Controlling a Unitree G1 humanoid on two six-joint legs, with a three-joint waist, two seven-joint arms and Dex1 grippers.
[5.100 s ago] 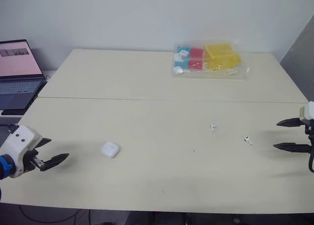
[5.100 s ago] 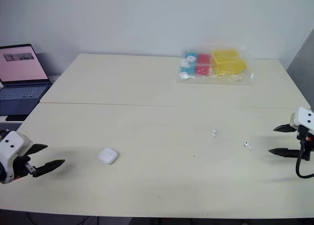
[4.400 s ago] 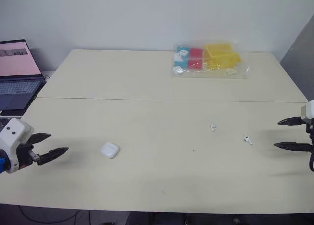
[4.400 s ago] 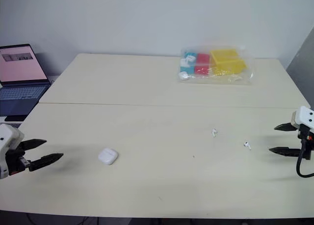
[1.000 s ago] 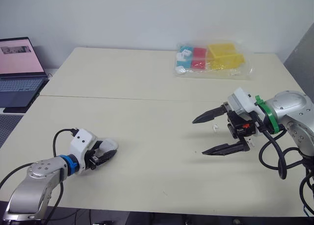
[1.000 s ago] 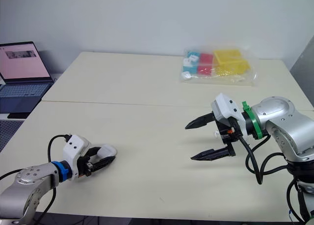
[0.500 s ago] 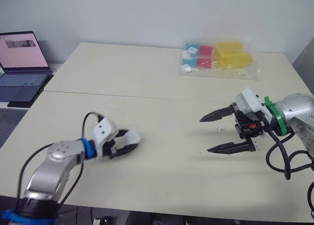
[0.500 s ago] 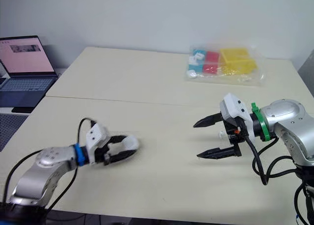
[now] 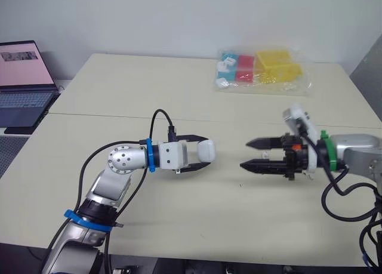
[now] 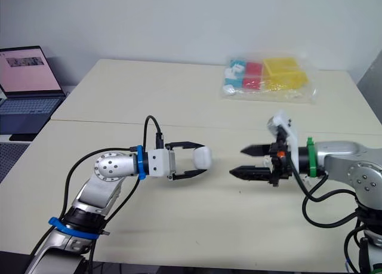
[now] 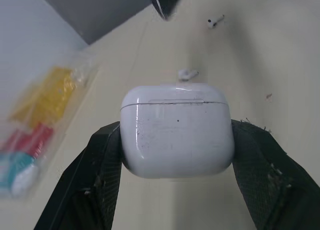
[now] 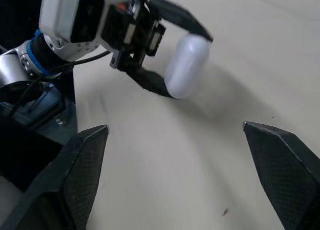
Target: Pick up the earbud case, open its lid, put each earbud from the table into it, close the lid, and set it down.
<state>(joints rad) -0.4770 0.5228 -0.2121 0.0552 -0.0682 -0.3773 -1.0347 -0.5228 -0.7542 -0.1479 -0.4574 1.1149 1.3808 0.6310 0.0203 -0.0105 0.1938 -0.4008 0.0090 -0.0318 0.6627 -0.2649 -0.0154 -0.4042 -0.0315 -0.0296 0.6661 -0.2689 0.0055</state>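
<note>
The white earbud case (image 9: 207,148) hangs above the middle of the table with its lid closed. My left gripper (image 10: 200,158) is shut on it, one black finger on each side, as the left wrist view shows on the case (image 11: 177,135). My right gripper (image 9: 245,155) faces it from the right, a short gap away, open with nothing between its fingers. Two white earbuds lie on the table beyond the case, one nearer (image 11: 186,74) and one farther (image 11: 215,22). In the head views my right arm partly covers one of them.
A clear bag of coloured blocks (image 9: 259,71) lies at the table's far right. An open laptop (image 9: 21,77) stands off the left edge. A seam crosses the cream table (image 9: 179,95) behind both grippers.
My left gripper has lifted the case off the table and carried it right, toward the middle. My right gripper has turned to face it, its fingers closer together.
</note>
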